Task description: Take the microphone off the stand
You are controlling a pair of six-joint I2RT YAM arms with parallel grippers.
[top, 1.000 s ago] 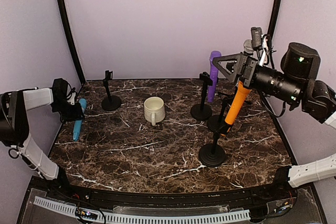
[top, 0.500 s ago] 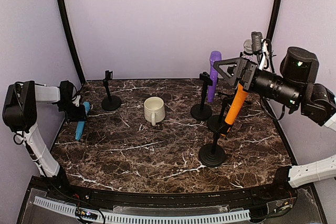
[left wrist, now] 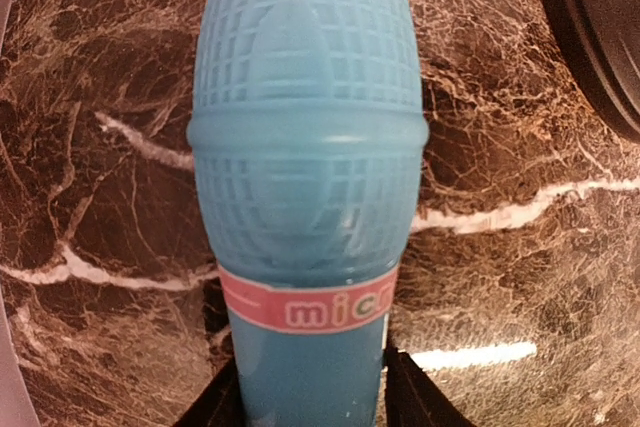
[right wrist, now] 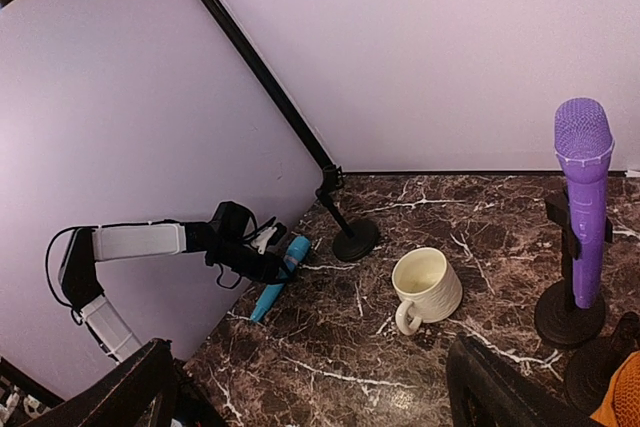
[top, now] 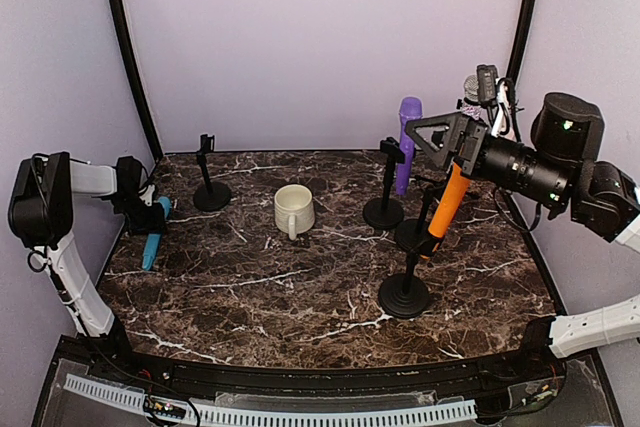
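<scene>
At the far left, the left gripper (top: 148, 212) is sitting low over the dark brown marble-patterned table (top: 300, 292). Its dark fingers (left wrist: 212, 409) are flanking the handle of the light blue plastic microphone (left wrist: 305, 147). I cannot tell whether they are pressing on it or standing just clear. That microphone is lying flat near the table's left edge, off any stand, with its long axis running roughly front to back.

Just beside it, toward the back, a slim black stand with a round base (top: 208, 185) is standing empty, and a cream ribbed mug (top: 293, 210) is sitting mid-table.

Further right, a purple microphone (top: 407, 142) is standing upright in its clip at the rear. An orange microphone (top: 448, 202) is leaning in the front black stand (top: 405, 292), its long axis rising up and to the right.

The right gripper (top: 440, 137) is hovering at that upper end, jaws spread wide with nothing between them. Judging by this, the right arm is by far the nearer one to the two microphones seated in stands, and a lift would probably need to follow the orange one's lean.
</scene>
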